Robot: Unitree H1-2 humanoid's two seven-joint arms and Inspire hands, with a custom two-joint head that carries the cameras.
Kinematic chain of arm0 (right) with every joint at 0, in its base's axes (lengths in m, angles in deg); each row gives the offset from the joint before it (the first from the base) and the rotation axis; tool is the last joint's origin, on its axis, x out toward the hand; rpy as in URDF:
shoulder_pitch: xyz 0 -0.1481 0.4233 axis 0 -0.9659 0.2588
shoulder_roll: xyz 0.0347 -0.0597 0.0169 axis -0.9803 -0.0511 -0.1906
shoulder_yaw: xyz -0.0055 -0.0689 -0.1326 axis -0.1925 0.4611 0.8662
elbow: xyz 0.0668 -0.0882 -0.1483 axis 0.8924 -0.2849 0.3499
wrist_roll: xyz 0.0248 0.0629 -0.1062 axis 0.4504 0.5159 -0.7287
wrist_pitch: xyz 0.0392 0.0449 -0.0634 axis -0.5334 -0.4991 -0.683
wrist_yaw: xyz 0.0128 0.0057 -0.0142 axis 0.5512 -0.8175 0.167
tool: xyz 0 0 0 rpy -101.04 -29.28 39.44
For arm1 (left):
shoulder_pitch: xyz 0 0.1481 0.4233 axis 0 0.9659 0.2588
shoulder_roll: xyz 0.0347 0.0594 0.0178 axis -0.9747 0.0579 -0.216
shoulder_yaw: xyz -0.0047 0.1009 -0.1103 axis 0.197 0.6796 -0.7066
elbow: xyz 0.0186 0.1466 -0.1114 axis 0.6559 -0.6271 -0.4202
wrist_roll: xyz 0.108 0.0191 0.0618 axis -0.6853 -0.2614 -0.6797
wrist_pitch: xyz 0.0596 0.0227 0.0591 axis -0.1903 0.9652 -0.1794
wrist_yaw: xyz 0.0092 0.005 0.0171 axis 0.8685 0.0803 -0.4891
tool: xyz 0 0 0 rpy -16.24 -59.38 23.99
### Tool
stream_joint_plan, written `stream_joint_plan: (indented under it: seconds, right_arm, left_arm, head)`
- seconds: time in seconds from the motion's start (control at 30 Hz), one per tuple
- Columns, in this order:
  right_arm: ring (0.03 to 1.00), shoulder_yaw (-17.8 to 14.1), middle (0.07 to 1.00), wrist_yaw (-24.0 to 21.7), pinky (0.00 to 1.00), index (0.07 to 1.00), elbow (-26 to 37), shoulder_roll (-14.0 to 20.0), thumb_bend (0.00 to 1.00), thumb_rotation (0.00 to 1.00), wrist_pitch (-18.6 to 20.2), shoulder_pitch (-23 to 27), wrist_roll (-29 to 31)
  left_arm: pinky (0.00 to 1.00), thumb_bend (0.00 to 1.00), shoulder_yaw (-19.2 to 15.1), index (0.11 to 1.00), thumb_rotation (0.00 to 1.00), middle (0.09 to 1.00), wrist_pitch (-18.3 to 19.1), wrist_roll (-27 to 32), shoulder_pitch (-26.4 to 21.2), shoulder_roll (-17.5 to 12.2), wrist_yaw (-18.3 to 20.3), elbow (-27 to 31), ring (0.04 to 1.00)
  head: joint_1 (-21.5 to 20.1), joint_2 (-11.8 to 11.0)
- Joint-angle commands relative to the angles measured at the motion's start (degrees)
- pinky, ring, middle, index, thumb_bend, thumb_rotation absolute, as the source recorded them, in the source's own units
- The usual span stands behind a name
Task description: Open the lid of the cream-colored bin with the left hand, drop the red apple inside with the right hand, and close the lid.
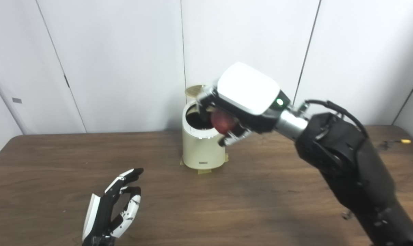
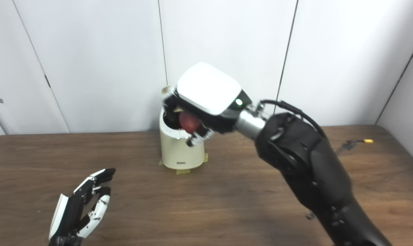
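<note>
Our right hand (image 1: 242, 106) is curled around the red apple (image 1: 222, 123), fingers wrapped over it from above and the thumb side tucked beneath, and we hold it palm-down just at the mouth of the cream-colored bin (image 1: 201, 147), so that letting go now would, as we judge it, send the fruit onto the rim or outside rather than straight into the dark opening. The apple hangs at the right-hand lip of that opening, partly hidden by our fingers; what shows of it is a dull, deep red, rounded and smooth. Behind the hand the lid (image 1: 194, 90) stands tipped up and back, only a pale tan sliver of it visible, which leaves the mouth free. The bin itself is a short upright cylinder with a bright rim band and a small label low on its front; it sits toward the far edge of the bench (image 1: 261, 191), about midway along it, with bits of yellowish tape at its foot, probably to keep it from sliding. Our left hand (image 1: 112, 208) waits near the front edge toward the left corner, well apart from the bin, fingers loosely curled and holding nothing.
</note>
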Motion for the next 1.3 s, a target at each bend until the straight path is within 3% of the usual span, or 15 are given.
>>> stream_joint_plan:
  seconds: [0.0,0.23,0.53,0.73,0.97,1.27]
  right_arm:
    - [0.401,-1.16,0.560,5.07,0.29,0.455,-2.17,-0.58,0.51,0.00,-2.55,3.76,-0.82]
    - [0.388,-1.07,0.557,19.97,0.27,0.463,-16.04,-3.33,0.51,0.00,-9.56,6.42,-3.29]
    - [0.449,1.71,0.555,30.10,0.33,0.444,-29.95,-3.47,0.51,0.00,-14.49,9.87,-6.01]
    - [0.442,3.94,0.561,33.68,0.35,0.447,-36.56,-3.03,0.51,0.00,-15.62,11.83,-7.73]
    - [0.463,9.36,0.550,46.08,0.39,0.440,-45.85,-2.42,0.51,0.00,-16.69,13.60,-7.50]
    - [0.476,13.99,0.520,54.24,0.38,0.428,-51.09,-2.37,0.50,0.00,-16.69,13.68,-7.27]
  left_arm:
    - [0.70,0.19,-0.08,0.788,0.53,0.823,-1.04,0.39,-1.00,1.33,-0.62,0.23,0.813]
    - [0.72,0.18,0.21,0.788,0.53,0.817,-1.20,-1.51,-1.09,1.55,-1.32,-0.07,0.811]
    - [0.73,0.18,0.48,0.785,0.55,0.814,-0.82,-2.10,-0.92,1.84,-1.56,0.37,0.810]
    - [0.73,0.18,0.65,0.783,0.53,0.812,-0.64,-2.33,-0.75,2.11,-1.72,0.78,0.808]
    - [0.72,0.18,0.76,0.781,0.51,0.809,-0.74,-2.85,-0.62,2.41,-2.03,0.79,0.803]
    - [0.71,0.18,0.84,0.784,0.54,0.809,-1.47,-2.87,-0.58,2.25,-2.11,0.47,0.802]
  head:
    - [-0.02,0.02]
    - [0.34,-0.22]
    - [0.89,-0.22]
    - [1.22,-0.10]
    - [1.67,-0.13]
    - [1.78,-0.13]
